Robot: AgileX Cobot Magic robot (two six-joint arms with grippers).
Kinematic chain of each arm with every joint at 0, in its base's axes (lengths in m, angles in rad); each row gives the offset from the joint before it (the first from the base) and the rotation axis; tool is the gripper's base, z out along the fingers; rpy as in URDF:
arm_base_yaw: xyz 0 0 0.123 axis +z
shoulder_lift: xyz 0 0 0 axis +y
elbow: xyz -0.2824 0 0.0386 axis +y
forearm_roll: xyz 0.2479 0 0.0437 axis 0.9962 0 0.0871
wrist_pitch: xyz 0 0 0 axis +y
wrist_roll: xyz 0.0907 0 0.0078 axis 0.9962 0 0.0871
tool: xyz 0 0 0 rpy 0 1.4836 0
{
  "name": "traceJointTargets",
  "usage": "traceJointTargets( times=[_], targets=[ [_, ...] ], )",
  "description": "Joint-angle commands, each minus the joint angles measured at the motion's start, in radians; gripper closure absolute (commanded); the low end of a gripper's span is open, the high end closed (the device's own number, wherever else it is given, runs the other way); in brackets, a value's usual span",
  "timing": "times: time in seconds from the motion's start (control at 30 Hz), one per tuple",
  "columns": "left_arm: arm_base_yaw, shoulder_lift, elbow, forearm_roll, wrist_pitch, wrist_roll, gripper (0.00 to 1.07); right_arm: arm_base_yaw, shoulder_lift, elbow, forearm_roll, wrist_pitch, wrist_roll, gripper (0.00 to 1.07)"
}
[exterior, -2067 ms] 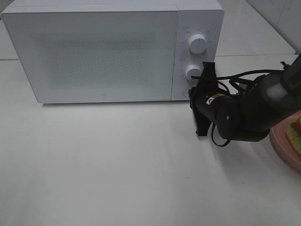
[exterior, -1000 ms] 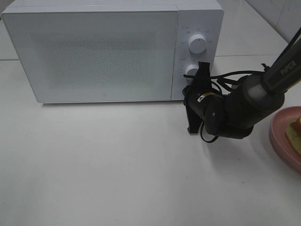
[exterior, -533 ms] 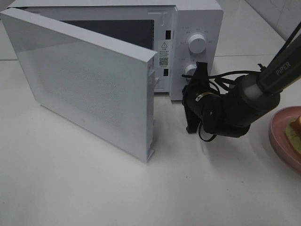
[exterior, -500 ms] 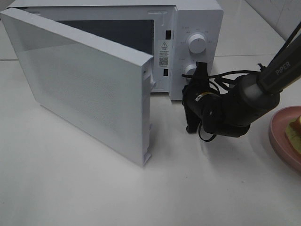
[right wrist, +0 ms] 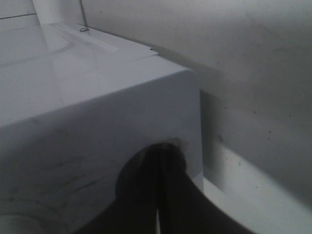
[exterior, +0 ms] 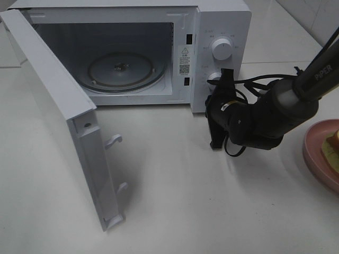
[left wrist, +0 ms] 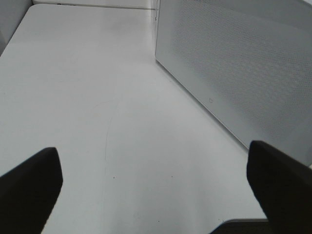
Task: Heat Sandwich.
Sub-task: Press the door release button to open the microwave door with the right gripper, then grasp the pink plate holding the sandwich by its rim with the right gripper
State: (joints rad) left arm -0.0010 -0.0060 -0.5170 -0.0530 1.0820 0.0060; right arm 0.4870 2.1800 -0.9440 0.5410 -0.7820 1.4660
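Observation:
The sandwich (exterior: 332,150) lies on a round pink plate (exterior: 317,159) at the right edge of the high view, only partly in frame. The white microwave (exterior: 222,21) stands at the back with its door (exterior: 63,132) swung wide open to the left, showing the glass turntable (exterior: 122,71) inside. My right gripper (exterior: 212,103) is shut, its tips against the lower part of the control panel; the right wrist view shows the closed fingers (right wrist: 146,190) touching that white face. My left gripper (left wrist: 156,195) is open over bare table, with nothing between its fingers.
Two knobs (exterior: 222,48) sit on the microwave's panel above my right gripper. The open door's outer face (left wrist: 234,73) fills the left wrist view's side. The right arm's cables (exterior: 259,84) trail beside the panel. White tabletop (exterior: 185,211) spreads in front.
The microwave door has swung from shut, through half open, to wide open at the left, baring the turntable. My right gripper has stayed shut at the panel's lower part.

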Motion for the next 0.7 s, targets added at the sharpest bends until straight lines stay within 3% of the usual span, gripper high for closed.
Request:
traceJointTargets(
  times=[0.03,0.7],
  targets=[
    [-0.006,-0.017,0.002,0.001,-0.014,0.0,0.1,-0.029,-0.017,-0.03,-0.08,-0.078,-0.01,1.07],
    [-0.006,-0.017,0.002,0.001,-0.014,0.001,0.1,-0.019,-0.224,0.227,-0.114,0.027,-0.024,1.07]
  ],
)
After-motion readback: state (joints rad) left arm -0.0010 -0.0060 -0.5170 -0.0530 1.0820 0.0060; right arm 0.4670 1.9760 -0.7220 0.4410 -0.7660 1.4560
